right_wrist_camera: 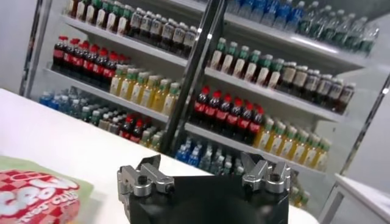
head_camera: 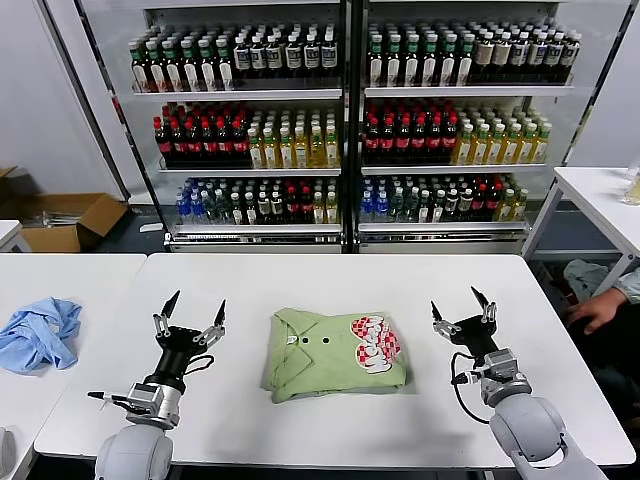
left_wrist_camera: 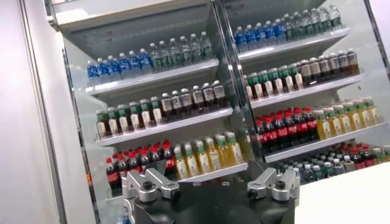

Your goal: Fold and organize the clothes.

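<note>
The clothes (head_camera: 335, 352), a light green polo shirt with dark buttons and a red-and-white checkered print, lie folded into a compact rectangle on the white table (head_camera: 330, 280), in the middle near the front. A corner of the shirt with its print (right_wrist_camera: 33, 198) shows in the right wrist view. My left gripper (head_camera: 197, 308) stands open to the left of the shirt, fingers pointing up and away from it, holding nothing. On the shirt's other side my right gripper (head_camera: 462, 300) is open as well, raised and apart from the cloth.
A crumpled light blue cloth (head_camera: 38, 335) lies on the neighbouring table at the left. Shelves of drink bottles (head_camera: 340, 130) fill the background. A person's hand (head_camera: 600, 310) rests past the table's right edge. A cardboard box (head_camera: 60, 220) sits on the floor at the left.
</note>
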`<control>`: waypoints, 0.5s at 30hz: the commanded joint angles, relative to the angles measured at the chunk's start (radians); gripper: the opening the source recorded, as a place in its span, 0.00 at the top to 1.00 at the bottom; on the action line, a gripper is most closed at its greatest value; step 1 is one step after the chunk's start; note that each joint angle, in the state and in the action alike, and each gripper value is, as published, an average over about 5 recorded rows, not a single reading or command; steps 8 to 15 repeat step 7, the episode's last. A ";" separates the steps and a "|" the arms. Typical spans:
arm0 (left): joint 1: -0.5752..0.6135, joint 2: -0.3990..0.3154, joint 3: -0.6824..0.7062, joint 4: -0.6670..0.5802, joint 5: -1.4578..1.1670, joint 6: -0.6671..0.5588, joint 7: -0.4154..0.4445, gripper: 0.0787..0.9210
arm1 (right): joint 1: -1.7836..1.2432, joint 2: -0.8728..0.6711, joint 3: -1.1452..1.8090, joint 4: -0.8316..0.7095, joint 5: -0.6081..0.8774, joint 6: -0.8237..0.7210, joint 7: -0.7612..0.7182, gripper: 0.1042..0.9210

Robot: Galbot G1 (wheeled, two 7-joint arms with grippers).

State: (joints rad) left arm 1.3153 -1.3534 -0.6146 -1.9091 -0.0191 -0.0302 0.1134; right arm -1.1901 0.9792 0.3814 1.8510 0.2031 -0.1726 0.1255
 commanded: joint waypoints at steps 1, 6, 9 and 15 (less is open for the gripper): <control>-0.020 0.001 0.005 0.015 0.007 -0.011 -0.001 0.12 | -0.015 0.000 0.022 -0.036 -0.055 0.111 0.022 0.12; -0.012 0.001 0.010 0.006 0.015 -0.024 -0.019 0.12 | -0.039 -0.005 0.047 -0.016 -0.067 0.124 0.021 0.12; -0.011 0.001 0.011 0.006 0.017 -0.026 -0.021 0.12 | -0.041 -0.005 0.049 -0.014 -0.068 0.125 0.021 0.12; -0.011 0.001 0.011 0.006 0.017 -0.026 -0.021 0.12 | -0.041 -0.005 0.049 -0.014 -0.068 0.125 0.021 0.12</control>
